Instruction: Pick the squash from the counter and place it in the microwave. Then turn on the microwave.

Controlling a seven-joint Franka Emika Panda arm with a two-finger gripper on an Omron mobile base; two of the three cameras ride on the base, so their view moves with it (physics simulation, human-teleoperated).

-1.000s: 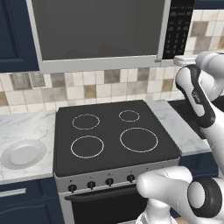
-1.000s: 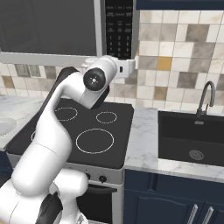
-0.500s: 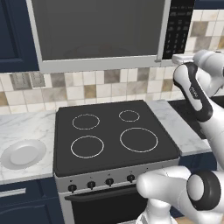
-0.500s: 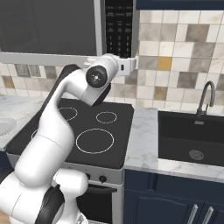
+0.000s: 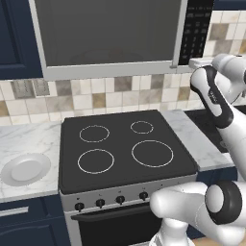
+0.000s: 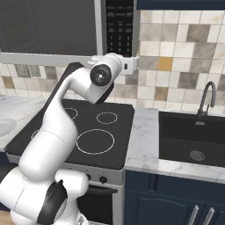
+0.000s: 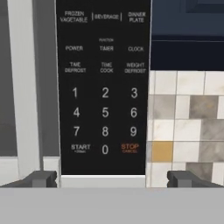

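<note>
The end effector [image 7: 112, 178] stands wide open and holds nothing, facing the microwave [image 5: 110, 36] keypad [image 7: 105, 87], with START at its 10 o'clock. The microwave door is shut. A white plate [image 5: 25, 169] lies on the countertop [image 5: 29, 139], at the stove's [image 5: 125, 146] 9 o'clock.

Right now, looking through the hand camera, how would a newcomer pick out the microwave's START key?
Find the microwave above the stovetop, then the black keypad strip on its right side. START sits in the bottom row at the left, under the 7 and beside the 0. It is lettered white, while STOP, on the far side of the 0, is orange-red.
</note>
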